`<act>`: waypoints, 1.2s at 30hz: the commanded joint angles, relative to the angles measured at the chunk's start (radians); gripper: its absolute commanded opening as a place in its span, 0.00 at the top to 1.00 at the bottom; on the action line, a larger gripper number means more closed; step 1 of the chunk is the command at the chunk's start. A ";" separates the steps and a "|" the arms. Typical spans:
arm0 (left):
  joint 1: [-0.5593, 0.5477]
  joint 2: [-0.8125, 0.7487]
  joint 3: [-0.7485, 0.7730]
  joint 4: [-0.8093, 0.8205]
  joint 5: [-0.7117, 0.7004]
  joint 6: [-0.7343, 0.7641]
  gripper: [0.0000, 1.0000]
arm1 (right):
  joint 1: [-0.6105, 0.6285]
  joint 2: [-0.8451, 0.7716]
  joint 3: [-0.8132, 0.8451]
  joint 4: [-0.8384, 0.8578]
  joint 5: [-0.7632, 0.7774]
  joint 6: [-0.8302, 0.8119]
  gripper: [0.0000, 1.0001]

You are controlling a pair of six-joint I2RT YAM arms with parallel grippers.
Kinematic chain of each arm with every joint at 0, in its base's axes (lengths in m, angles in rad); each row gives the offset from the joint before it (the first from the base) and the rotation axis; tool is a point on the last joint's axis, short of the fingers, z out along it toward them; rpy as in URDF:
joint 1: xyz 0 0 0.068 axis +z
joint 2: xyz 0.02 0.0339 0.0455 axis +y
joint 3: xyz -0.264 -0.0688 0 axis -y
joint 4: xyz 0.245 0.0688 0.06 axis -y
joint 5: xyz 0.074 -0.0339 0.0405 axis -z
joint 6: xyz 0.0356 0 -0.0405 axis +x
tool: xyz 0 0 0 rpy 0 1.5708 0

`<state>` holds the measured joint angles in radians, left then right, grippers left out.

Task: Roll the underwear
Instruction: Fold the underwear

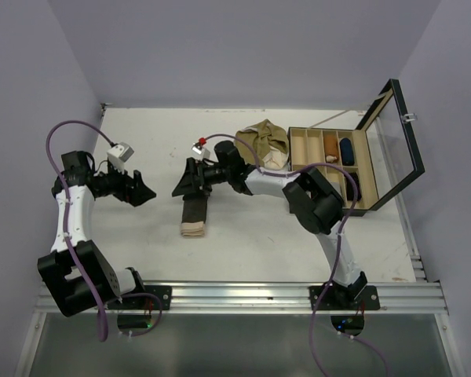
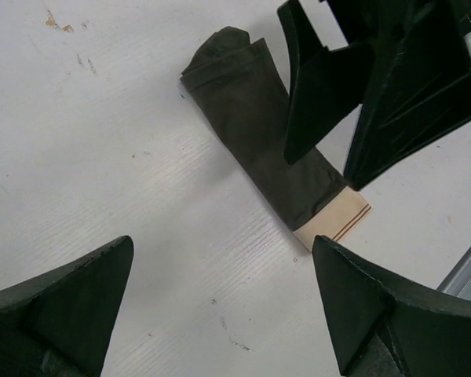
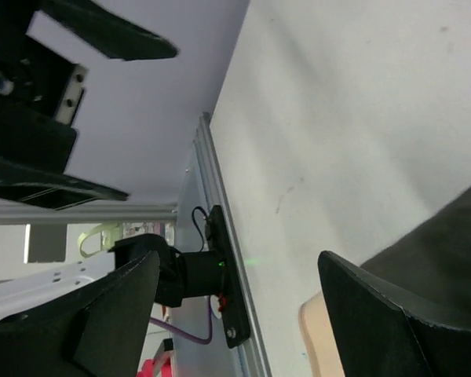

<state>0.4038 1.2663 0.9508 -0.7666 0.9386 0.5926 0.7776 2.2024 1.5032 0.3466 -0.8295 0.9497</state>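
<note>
The dark brown underwear (image 1: 195,210) lies folded into a narrow strip on the table, its beige waistband (image 1: 193,229) at the near end. It also shows in the left wrist view (image 2: 271,145) and the right wrist view (image 3: 447,243). My right gripper (image 1: 182,182) is open and empty over the strip's far end. My left gripper (image 1: 146,191) is open and empty, a short way left of the strip. The olive-tan underwear (image 1: 264,141) lies in a loose heap at the back, next to the box.
An open black box (image 1: 330,166) with a raised glass lid (image 1: 396,137) stands at the right; its compartments hold a few rolled items. The table's metal rail (image 1: 243,294) runs along the near edge. Purple walls close in the left, back and right.
</note>
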 commanded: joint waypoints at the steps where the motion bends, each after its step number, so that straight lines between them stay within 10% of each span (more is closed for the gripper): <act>1: 0.009 -0.001 0.016 0.056 0.012 -0.027 0.00 | -0.003 0.089 -0.014 0.076 0.010 0.032 0.14; 21: 0.007 -0.042 -0.027 0.118 -0.030 -0.039 0.00 | -0.050 0.056 0.198 -0.064 0.029 -0.066 0.16; 36: -0.036 -0.039 0.016 0.144 -0.130 -0.021 0.00 | -0.086 0.376 0.362 -0.026 0.069 -0.011 0.20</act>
<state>0.3767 1.2430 0.9237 -0.6308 0.8062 0.5388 0.6834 2.5526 1.8259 0.3599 -0.8032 0.9794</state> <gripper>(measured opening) 0.997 0.794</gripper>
